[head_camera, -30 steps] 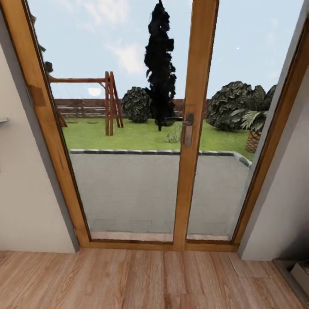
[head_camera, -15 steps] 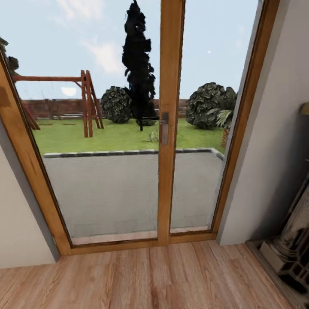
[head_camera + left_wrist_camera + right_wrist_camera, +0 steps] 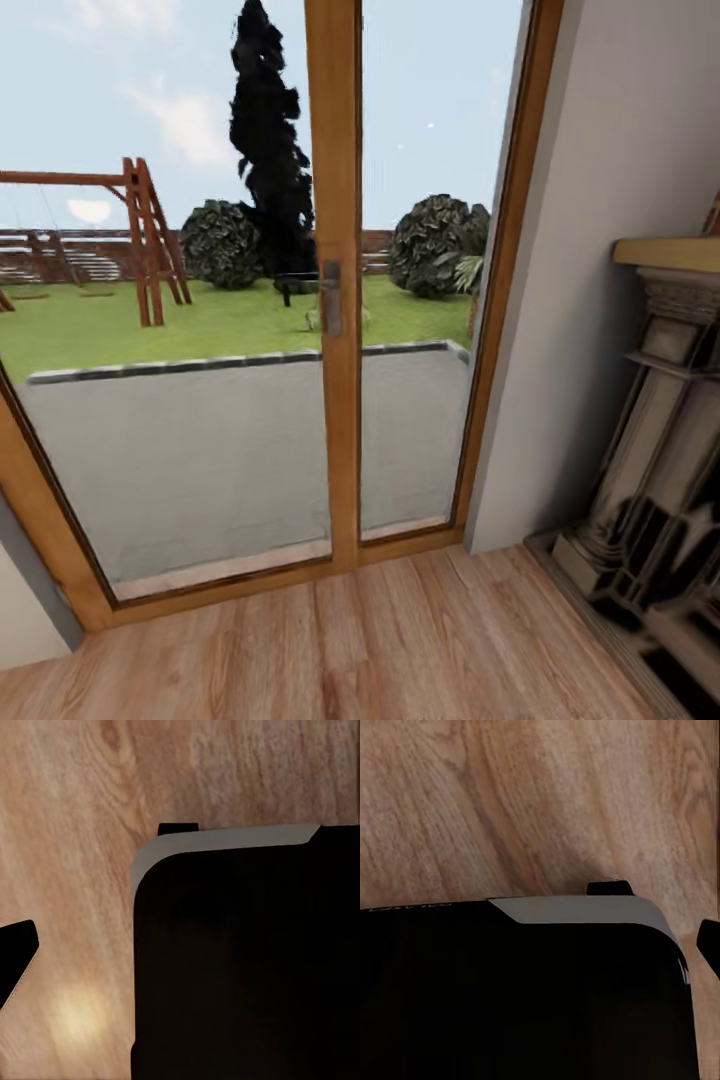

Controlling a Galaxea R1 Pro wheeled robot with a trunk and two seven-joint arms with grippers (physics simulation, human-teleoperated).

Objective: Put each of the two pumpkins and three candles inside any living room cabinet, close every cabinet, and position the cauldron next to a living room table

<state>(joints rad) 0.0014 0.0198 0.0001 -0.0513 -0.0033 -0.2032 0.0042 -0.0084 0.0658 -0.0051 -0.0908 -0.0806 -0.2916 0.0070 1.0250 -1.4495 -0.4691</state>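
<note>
your jaws can't be read: both wrist views look past a black robot body (image 3: 240, 967) onto the wood floor (image 3: 75, 832), with just dark tips at the edges, so whether either pair stands apart or together isn't clear. you face a wood-framed glass door (image 3: 333, 300) with a handle (image 3: 331, 298), a paved patio (image 3: 220, 450) and swing set (image 3: 140, 240) outside. an ornate fireplace surround (image 3: 660, 420) stands against the right wall. cabinet, pumpkins, candles and cauldron aren't before you.
</note>
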